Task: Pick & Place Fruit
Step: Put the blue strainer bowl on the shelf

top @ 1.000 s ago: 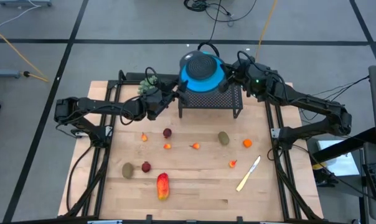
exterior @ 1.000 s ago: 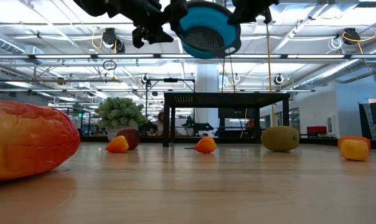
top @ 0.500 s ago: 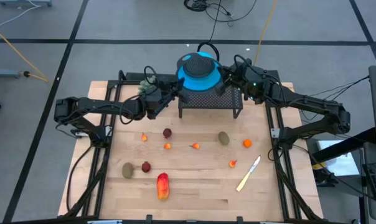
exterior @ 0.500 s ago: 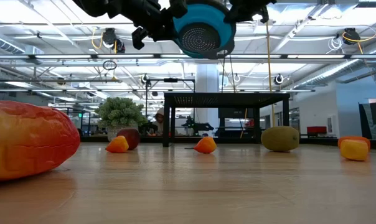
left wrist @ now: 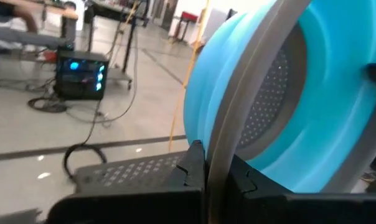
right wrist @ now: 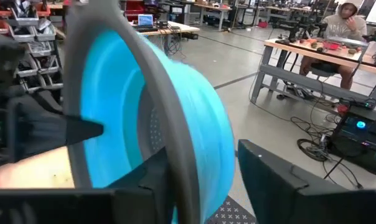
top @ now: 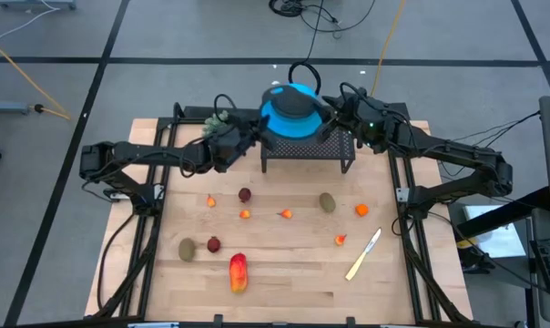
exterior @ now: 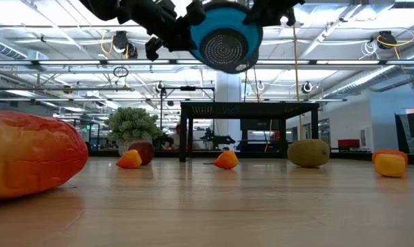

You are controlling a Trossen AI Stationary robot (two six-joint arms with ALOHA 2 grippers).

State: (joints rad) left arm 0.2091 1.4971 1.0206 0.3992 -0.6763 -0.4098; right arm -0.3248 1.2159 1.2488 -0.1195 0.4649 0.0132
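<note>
A blue colander (top: 291, 111) is held tilted in the air above a black perforated stand (top: 309, 148) at the far middle of the wooden table (top: 284, 301), its grey rim pinched by the left gripper (top: 253, 132), while the right gripper (top: 331, 112) has its fingers spread apart around the opposite rim. The fruit (top: 238, 272) is scattered on the near half of the table, well apart from both grippers, with a green plant (exterior: 131, 124) at the far left and a pale knife (top: 362, 254) at the near right

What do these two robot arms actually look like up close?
Both arms are dark, nearly black, built of jointed tube-like segments with black cables looping along them. The left end effector and right end effector each end in two flat, blocky dark fingers. A small green light glows on the right arm.
</note>
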